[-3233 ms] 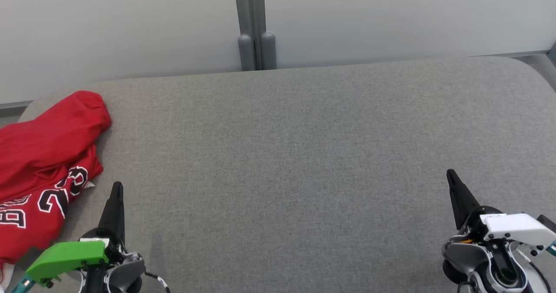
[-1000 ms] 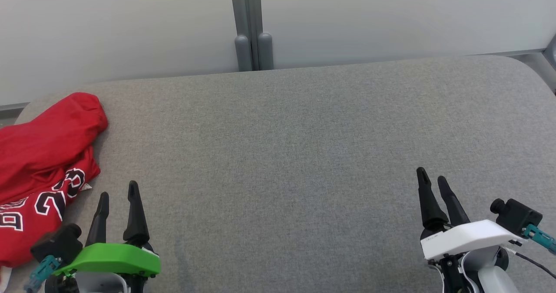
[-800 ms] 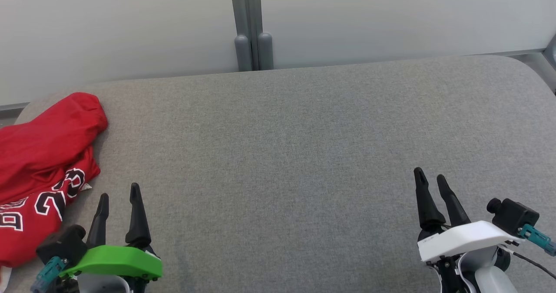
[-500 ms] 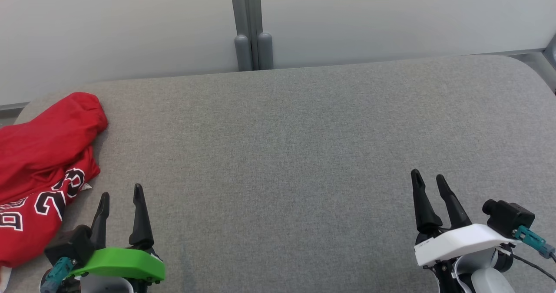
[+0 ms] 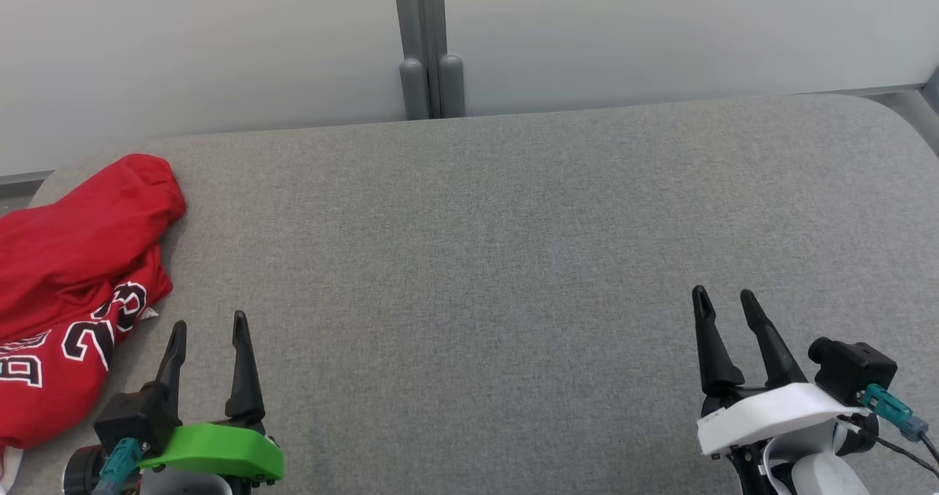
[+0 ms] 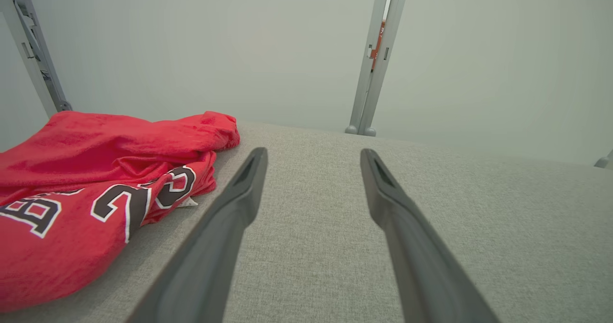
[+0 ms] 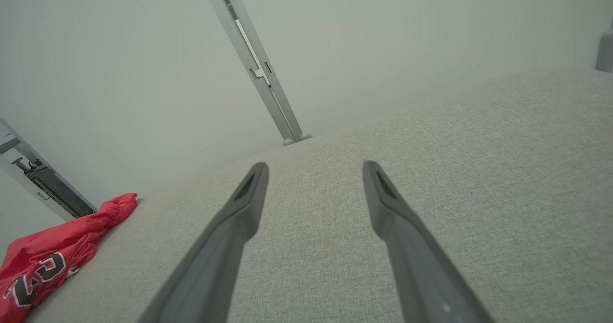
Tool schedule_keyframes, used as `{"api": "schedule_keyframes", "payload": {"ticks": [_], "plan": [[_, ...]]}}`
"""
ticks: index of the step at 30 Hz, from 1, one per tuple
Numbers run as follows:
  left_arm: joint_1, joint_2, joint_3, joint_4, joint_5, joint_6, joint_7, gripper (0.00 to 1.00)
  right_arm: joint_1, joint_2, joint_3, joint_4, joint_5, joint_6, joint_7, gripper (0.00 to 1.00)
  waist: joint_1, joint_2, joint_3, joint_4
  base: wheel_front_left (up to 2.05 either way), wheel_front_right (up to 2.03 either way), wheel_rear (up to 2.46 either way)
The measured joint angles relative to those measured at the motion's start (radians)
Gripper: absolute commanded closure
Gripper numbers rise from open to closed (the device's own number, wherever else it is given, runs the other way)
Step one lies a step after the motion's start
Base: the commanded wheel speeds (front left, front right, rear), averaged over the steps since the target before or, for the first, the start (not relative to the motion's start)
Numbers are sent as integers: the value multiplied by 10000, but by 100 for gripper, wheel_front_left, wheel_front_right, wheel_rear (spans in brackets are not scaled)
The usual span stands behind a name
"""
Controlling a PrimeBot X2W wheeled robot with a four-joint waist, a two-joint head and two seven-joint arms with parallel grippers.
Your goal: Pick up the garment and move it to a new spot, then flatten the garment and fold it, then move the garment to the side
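Observation:
The garment (image 5: 70,282) is a red jersey with black-and-white numbers, lying crumpled at the far left edge of the grey padded table (image 5: 499,246). It also lies at the left in the left wrist view (image 6: 86,189) and small at the lower left in the right wrist view (image 7: 52,256). My left gripper (image 5: 208,321) hovers open just right of the garment, apart from it, nothing between its fingers. My right gripper (image 5: 725,297) stands open over bare cloth at the lower right, holding nothing.
A pale wall with a grey upright post (image 5: 425,48) runs behind the table's far edge. The table's rounded corners fall away at the far left and far right (image 5: 902,121). Grey fabric stretches between the two grippers.
Earlier each gripper showed edge-on as one dark finger; both wrists have since rolled so that two spread fingers show. Over the last second both arms stayed nearly in place. The garment lies unmoved.

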Motion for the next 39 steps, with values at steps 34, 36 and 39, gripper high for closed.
{"api": "schedule_keyframes", "payload": {"ticks": [34, 36, 39], "plan": [[286, -56, 161, 73, 2048, -240, -644, 0, 223, -27, 54, -234, -2393, 2, -648, 0, 0, 0, -196, 66, 0, 0, 0], [289, -79, 236, 98, 1987, -311, -658, 0, 226, -27, 35, -219, -2374, 2, -648, 0, 0, 0, -210, 83, 0, 0, 0], [295, -117, 334, 142, 1848, -355, -656, 0, 233, -27, 8, -182, -2284, 2, -648, 0, 0, 0, -232, 112, 0, 0, 0]]}}
